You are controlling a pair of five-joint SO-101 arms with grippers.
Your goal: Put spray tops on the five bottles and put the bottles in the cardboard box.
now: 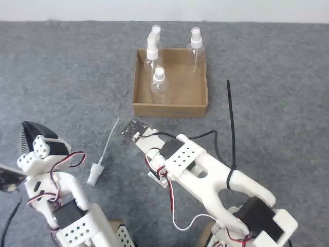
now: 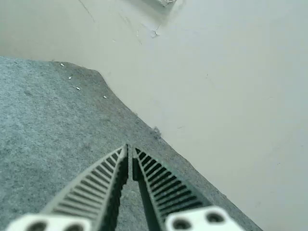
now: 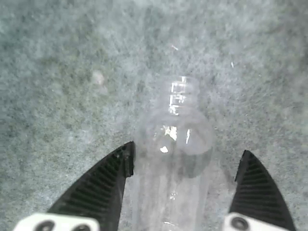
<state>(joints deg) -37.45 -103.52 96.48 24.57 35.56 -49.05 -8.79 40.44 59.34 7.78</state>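
A clear bottle (image 3: 175, 139) without a top lies on the grey carpet, its open neck pointing away from the camera. My right gripper (image 3: 187, 161) is open, with one finger on each side of the bottle's shoulder. In the high view the right arm (image 1: 185, 154) stands just in front of the cardboard box (image 1: 172, 109) and hides this bottle. A loose spray top (image 1: 95, 172) with its long dip tube lies on the carpet between the arms. Several capped bottles (image 1: 159, 82) stand upright in the box. My left gripper (image 2: 130, 149) is shut and empty at the near left (image 1: 33, 135).
Grey carpet (image 1: 77, 77) covers the table, with open room to the left and right of the box. A black cable tie (image 1: 231, 118) sticks up from the right arm. The left wrist view shows the carpet's edge against a pale surface (image 2: 216, 86).
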